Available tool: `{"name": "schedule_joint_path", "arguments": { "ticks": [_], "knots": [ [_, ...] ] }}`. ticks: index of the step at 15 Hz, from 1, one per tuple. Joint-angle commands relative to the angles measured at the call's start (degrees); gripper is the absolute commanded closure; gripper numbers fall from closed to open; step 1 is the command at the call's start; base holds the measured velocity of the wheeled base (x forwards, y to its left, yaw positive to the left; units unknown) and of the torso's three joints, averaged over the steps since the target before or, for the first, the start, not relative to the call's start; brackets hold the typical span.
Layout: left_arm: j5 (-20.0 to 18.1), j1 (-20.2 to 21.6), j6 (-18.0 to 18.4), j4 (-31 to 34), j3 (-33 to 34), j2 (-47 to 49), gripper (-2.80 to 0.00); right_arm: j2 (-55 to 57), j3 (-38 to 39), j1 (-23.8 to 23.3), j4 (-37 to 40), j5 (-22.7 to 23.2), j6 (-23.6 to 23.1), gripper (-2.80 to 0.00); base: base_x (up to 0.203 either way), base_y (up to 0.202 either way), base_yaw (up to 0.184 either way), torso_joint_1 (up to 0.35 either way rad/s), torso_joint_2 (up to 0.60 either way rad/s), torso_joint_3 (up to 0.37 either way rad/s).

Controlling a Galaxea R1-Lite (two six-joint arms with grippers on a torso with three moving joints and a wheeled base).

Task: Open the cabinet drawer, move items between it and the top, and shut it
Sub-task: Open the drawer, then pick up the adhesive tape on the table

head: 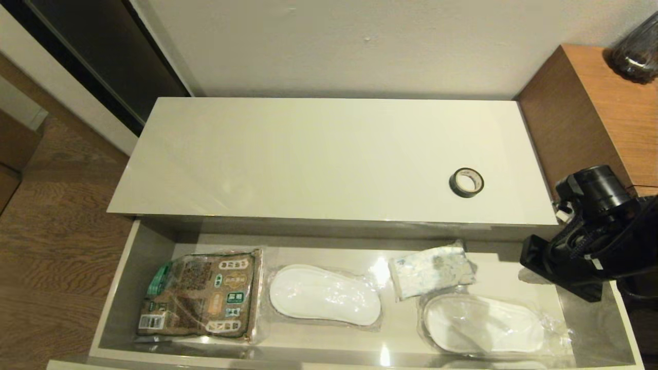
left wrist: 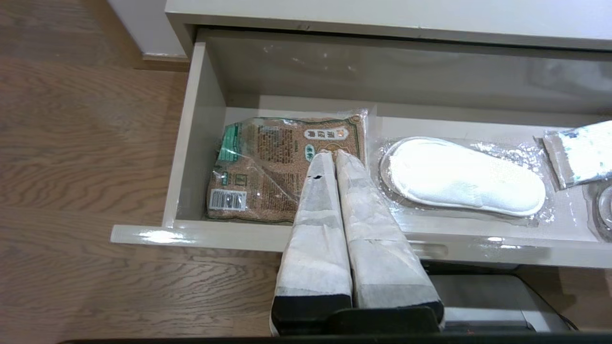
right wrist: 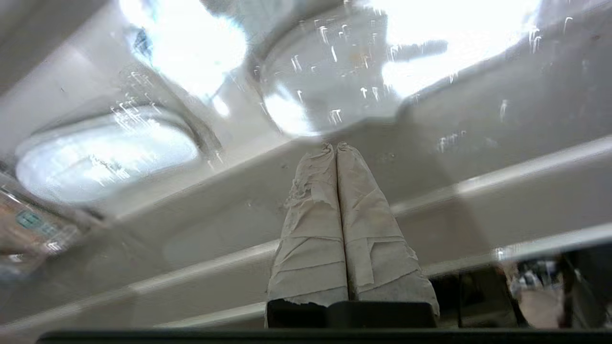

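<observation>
Both grippers, left gripper (left wrist: 334, 153) and right gripper (right wrist: 336, 145), have tapered fingers wrapped in creased white tape on black bases; the right arm (head: 591, 226) is glossy black.

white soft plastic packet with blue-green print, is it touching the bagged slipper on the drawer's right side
Touching: in the head view the white soft plastic packet has its near edge overlapping the clear bag of the right-hand white slipper, with no gap.
</observation>
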Motion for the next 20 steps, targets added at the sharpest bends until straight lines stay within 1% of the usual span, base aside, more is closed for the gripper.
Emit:
{"name": "schedule_joint_path", "arguments": {
  "ticks": [1, 3, 4, 5, 6, 8, 9, 10, 12, 15, 18, 20],
  "knots": [
    [0.0, 0.0, 0.0, -0.1, 0.0, 0.1, 0.00, -0.1, -6.0, 0.1, 1.8, -1.2, -0.2, 0.00, 0.000, 0.000, 0.000, 0.000, 0.00, 0.000],
    [0.0, 0.0, 0.0, -0.1, 0.0, 0.1, 0.00, -0.2, -12.2, 0.9, 4.6, -3.6, -1.8, 0.00, 0.000, 0.000, 0.000, 0.000, 0.00, 0.000],
    [0.0, 0.0, 0.0, -0.1, 0.0, 0.1, 0.00, -0.4, -15.0, 1.7, 5.6, -5.2, -3.9, 0.00, 0.000, 0.000, 0.000, 0.000, 0.00, 0.000],
    [0.0, 0.0, 0.0, -0.1, 0.0, 0.1, 0.00, -0.5, -16.7, 2.9, 5.9, -7.1, -7.2, 0.00, 0.000, 0.000, 0.000, 0.000, 0.00, 0.000],
    [0.0, 0.0, 0.0, -0.1, 0.0, 0.1, 0.00, -0.4, -17.3, 4.4, 5.6, -9.4, -9.8, 0.00, 0.000, 0.000, 0.000, 0.000, 0.00, 0.000],
    [0.0, 0.0, 0.0, -0.1, 0.0, 0.1, 0.00, 0.5, -17.8, 7.8, 1.8, -15.5, -13.4, 0.00, 0.000, 0.000, 0.000, 0.000, 0.00, 0.000],
    [0.0, 0.0, 0.0, -0.1, 0.0, 0.1, 0.00, 1.1, -17.7, 9.9, -0.5, -17.6, -14.7, 0.00, 0.000, 0.000, 0.000, 0.000, 0.00, 0.000],
    [0.0, 0.0, 0.0, -0.1, 0.0, 0.1, 0.00, 2.2, -17.9, 11.9, -1.5, -19.8, -15.6, 0.00, 0.000, 0.000, 0.000, 0.000, 0.00, 0.000],
    [0.0, 0.0, 0.0, -0.1, 0.0, 0.1, 0.00, 5.2, -19.9, 13.1, -2.6, -23.0, -15.6, 0.00, 0.000, 0.000, 0.000, 0.000, 0.00, 0.000],
    [0.0, 0.0, 0.0, -0.1, 0.0, 0.1, 0.00, 9.7, -25.0, 13.0, -3.4, -23.5, -14.9, 0.00, 0.000, 0.000, 0.000, 0.000, 0.00, 0.000],
    [0.0, 0.0, 0.0, -0.1, 0.0, 0.1, 0.00, 13.6, -29.3, 11.5, -5.1, -23.3, -15.3, 0.00, 0.000, 0.000, 0.000, 0.000, 0.00, 0.000],
    [0.0, 0.0, 0.0, -0.1, 0.0, 0.1, 0.00, 14.9, -31.7, 11.1, -3.9, -23.8, -15.7, 0.00, 0.000, 0.000, 0.000, 0.000, 0.00, 0.000]
  ]
}}
